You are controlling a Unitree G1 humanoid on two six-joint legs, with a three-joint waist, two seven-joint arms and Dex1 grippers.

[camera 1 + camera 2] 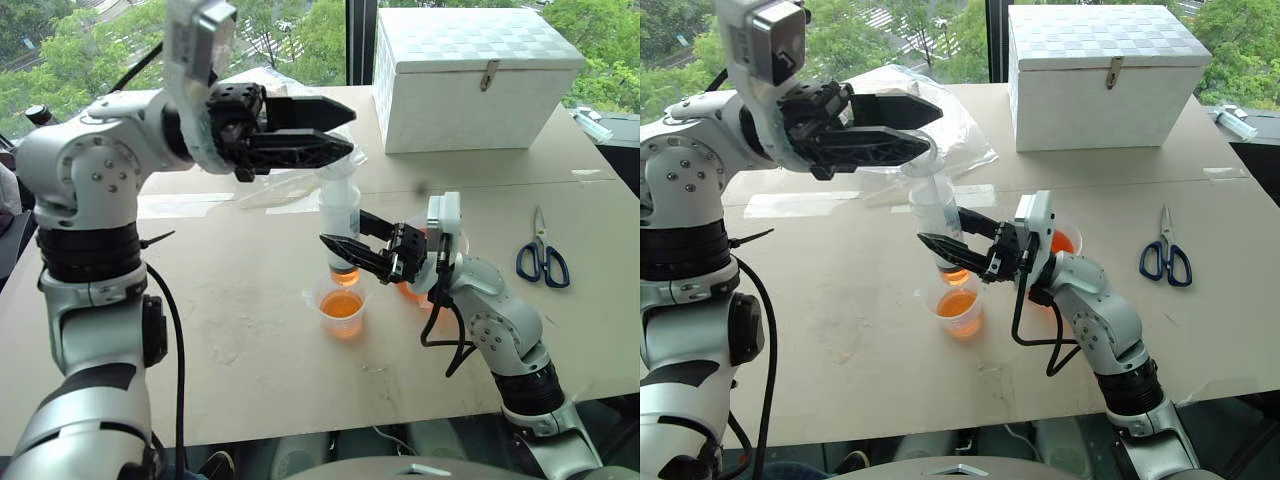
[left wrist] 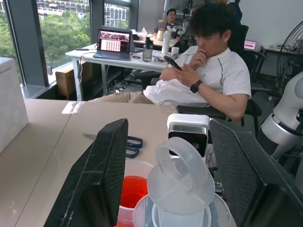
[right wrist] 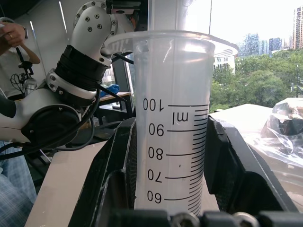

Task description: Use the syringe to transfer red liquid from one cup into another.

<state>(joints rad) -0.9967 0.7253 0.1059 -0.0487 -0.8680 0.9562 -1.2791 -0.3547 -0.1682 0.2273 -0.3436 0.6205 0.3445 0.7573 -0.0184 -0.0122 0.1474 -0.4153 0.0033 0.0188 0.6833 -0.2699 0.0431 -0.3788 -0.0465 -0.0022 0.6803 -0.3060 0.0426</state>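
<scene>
The syringe (image 1: 340,212) stands upright over the smaller cup (image 1: 342,312), its tip just above the cup. My right gripper (image 1: 342,232) is shut on the lower barrel (image 3: 173,123). A little red liquid (image 1: 344,276) shows at the bottom of the barrel, and more sits in the smaller cup. My left gripper (image 1: 345,133) is open, one finger on each side of the plunger's ring top (image 2: 182,175), with a gap on both sides. The larger cup (image 1: 1062,243), holding red liquid, stands just behind my right wrist.
A white lidded box (image 1: 470,75) sits at the back right of the table. Blue-handled scissors (image 1: 542,258) lie at the right. A crumpled clear plastic bag (image 1: 970,150) lies behind the syringe. A person (image 2: 208,71) sits beyond the table's right side.
</scene>
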